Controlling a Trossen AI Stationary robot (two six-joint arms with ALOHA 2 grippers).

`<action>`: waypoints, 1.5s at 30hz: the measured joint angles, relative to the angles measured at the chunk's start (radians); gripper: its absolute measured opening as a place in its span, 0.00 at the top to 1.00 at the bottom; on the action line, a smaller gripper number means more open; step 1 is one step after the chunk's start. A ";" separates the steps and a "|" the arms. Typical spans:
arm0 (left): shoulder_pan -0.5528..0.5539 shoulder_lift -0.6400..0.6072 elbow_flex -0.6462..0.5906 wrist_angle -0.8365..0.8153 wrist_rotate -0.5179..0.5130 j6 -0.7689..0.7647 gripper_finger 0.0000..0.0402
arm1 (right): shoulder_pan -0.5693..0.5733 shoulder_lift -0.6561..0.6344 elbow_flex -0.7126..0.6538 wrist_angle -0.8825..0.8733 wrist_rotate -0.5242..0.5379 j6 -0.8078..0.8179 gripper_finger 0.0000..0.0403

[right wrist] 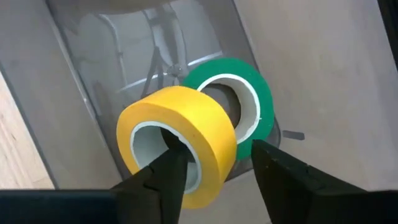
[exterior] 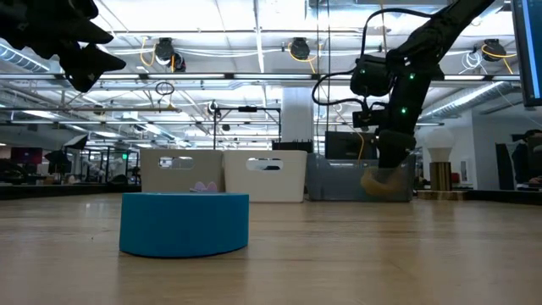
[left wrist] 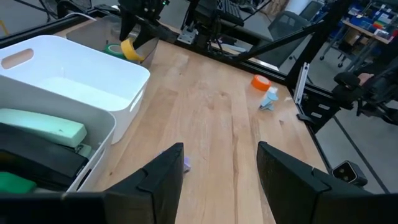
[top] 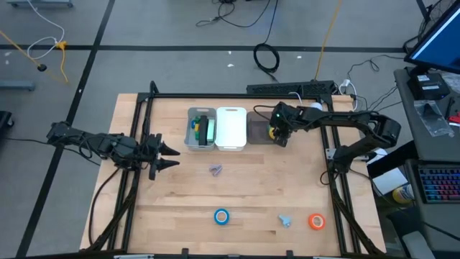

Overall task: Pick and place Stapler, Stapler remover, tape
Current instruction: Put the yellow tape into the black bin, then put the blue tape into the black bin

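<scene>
My right gripper [right wrist: 214,171] hangs open over the grey bin [top: 257,132] at the far side, with a yellow tape roll [right wrist: 180,140] at its fingers. A green tape roll [right wrist: 249,102] lies in that bin just beyond. A blue tape roll [top: 221,216] and an orange one [top: 316,221] lie flat near the front edge. A pale blue stapler remover [top: 285,220] rests beside the orange roll, and a purple one [top: 215,170] at mid table. Staplers [top: 202,130] lie in the left white bin. My left gripper [top: 169,157] hovers open at the left. My right gripper comes from above, slanting down into the grey bin. One finger [right wrist: 163,177] stands in the yellow roll's centre hole [right wrist: 152,140] and the other outside its wall, with a gap showing on that side. Whether either finger touches the roll, I cannot tell.
Two white bins [top: 231,128] stand side by side left of the grey one along the far edge. A black frame [top: 147,115] rims the table. Bare wood lies between the bins and the rolls at the front.
</scene>
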 joint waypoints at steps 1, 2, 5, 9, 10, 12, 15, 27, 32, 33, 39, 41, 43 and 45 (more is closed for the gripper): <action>0.000 0.000 0.000 0.000 0.000 -0.002 0.50 | 0.000 -0.004 0.000 -0.001 0.000 0.002 0.56; 0.000 0.000 0.000 0.000 0.000 -0.005 0.50 | 0.000 -0.011 0.000 -0.004 0.001 0.002 0.54; 0.000 0.000 0.000 0.000 0.000 -0.008 0.50 | 0.000 -0.040 0.000 -0.007 0.001 0.002 0.49; 0.000 0.000 0.000 0.001 0.000 -0.014 0.50 | 0.000 -0.105 0.000 -0.029 0.002 0.002 0.44; 0.000 0.000 0.000 0.004 -0.001 -0.024 0.50 | 0.000 -0.125 0.000 -0.035 0.002 0.004 0.43; 0.000 0.000 0.000 0.011 -0.001 -0.056 0.50 | 0.005 -0.168 0.000 -0.042 0.003 0.030 0.42; 0.000 0.000 0.000 0.030 -0.001 -0.096 0.50 | 0.013 -0.250 0.000 -0.039 0.000 0.096 0.41; 0.000 0.000 0.000 0.144 -0.001 -0.131 0.50 | 0.062 -0.541 0.001 -0.031 -0.158 0.392 0.45; 0.000 0.001 0.000 0.239 -0.018 -0.106 0.50 | 0.078 -0.643 0.001 -0.031 -0.159 0.426 0.48; 0.000 0.003 0.000 0.263 -0.018 -0.094 0.50 | 0.083 -0.663 0.001 -0.032 -0.159 0.426 0.48; 0.000 0.036 0.000 0.407 -0.018 -0.034 0.50 | 0.120 -0.770 0.001 -0.042 -0.163 0.415 0.47; 0.000 0.056 0.000 0.434 -0.018 -0.039 0.50 | 0.131 -0.802 0.001 -0.054 -0.163 0.415 0.47; 0.000 0.082 0.000 0.461 -0.018 -0.063 0.50 | 0.143 -0.830 0.001 -0.069 -0.163 0.415 0.47; 0.000 0.110 0.000 0.487 -0.018 -0.085 0.50 | 0.153 -0.856 -0.004 -0.079 -0.163 0.420 0.47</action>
